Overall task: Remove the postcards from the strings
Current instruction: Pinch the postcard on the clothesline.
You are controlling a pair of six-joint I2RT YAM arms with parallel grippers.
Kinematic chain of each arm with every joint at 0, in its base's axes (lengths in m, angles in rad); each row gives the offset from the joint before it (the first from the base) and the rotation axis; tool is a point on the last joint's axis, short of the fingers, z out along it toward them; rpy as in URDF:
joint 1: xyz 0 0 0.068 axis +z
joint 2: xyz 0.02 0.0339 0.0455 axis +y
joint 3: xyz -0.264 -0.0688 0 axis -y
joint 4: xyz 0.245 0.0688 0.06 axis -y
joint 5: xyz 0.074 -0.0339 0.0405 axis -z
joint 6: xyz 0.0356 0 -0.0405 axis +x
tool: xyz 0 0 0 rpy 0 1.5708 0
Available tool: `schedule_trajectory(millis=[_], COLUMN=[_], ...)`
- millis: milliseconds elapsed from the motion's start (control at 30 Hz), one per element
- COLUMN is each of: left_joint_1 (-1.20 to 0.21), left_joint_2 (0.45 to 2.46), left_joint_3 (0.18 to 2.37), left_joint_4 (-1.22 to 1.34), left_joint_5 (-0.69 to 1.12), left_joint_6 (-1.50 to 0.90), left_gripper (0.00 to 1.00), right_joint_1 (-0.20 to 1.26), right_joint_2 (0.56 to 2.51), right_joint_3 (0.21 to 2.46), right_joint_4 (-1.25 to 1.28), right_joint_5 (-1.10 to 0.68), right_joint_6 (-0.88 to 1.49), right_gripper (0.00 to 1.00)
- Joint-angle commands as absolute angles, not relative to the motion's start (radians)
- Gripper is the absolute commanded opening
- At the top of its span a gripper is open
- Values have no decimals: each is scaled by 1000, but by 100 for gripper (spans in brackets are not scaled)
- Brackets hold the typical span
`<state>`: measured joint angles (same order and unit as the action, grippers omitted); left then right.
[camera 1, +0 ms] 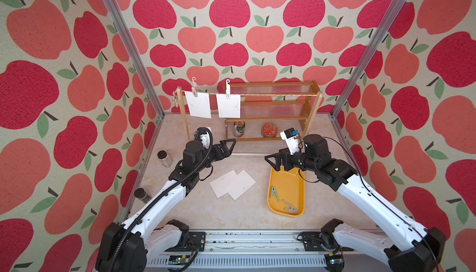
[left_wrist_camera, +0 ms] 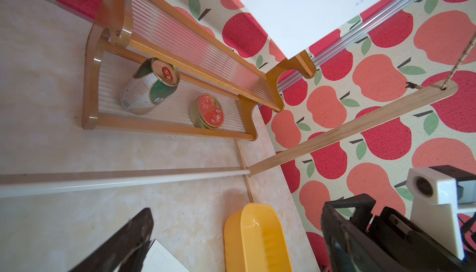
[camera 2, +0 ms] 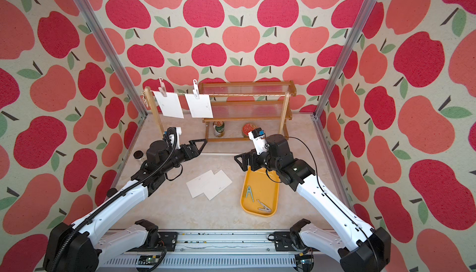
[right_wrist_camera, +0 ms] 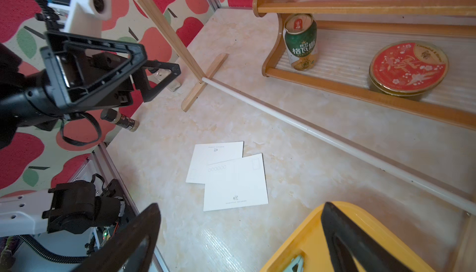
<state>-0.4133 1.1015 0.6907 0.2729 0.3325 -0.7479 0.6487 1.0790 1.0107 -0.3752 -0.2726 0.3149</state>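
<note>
1. Two white rectangular paper postcards (camera 1: 198,104) hang pegged to the beige twisted string (camera 1: 270,94). Two loose cards (camera 1: 233,183) lie on the marbled tabletop (camera 1: 195,214).
2. I read the left gripper (camera 1: 229,146) and right gripper (camera 1: 272,162) as wide open and empty.
3. My judgement: two cards remain. Next, I squeeze a pale plastic peg (camera 1: 228,90) open while the other arm secures its card.

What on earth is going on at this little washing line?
A two-armed robot is taking postcards off the string. Two hanging postcards are pegged there. Two loose postcards lie overlapping on the table, and two pegs sit in the yellow tray. The left gripper and right gripper are both open and empty, the right one above the tray.
</note>
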Motion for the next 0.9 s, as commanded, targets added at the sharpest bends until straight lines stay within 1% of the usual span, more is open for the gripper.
schedule_trajectory(millis=[0,100,233,400,633,767,867], left_joint_1=[-421,-441,-446,-430,-388,-374,-370], left_joint_2=[1145,1169,1207,1288,1467,1548,1576], left_joint_3=[695,675,698,741,752,773,798], left_joint_4=[418,530,587,668,1027,1160,1195], left_joint_5=[291,251,223,238,288,287,291], left_joint_6=[-765,-727,-677,-680,-747,-770,-772], left_gripper=[99,99,99,99,100,100,100], right_joint_1=[659,665,678,683,682,682,683], right_joint_2=[1109,1133,1171,1208,1230,1226,1217], right_joint_3=[1079,1129,1198,1251,1287,1286,1274], right_joint_4=[-361,-333,-318,-278,-258,-263,-257], right_joint_5=[-348,-372,-396,-423,-457,-462,-464], right_joint_6=[269,265,245,240,236,231,235], right_gripper=[99,99,99,99,99,99,99])
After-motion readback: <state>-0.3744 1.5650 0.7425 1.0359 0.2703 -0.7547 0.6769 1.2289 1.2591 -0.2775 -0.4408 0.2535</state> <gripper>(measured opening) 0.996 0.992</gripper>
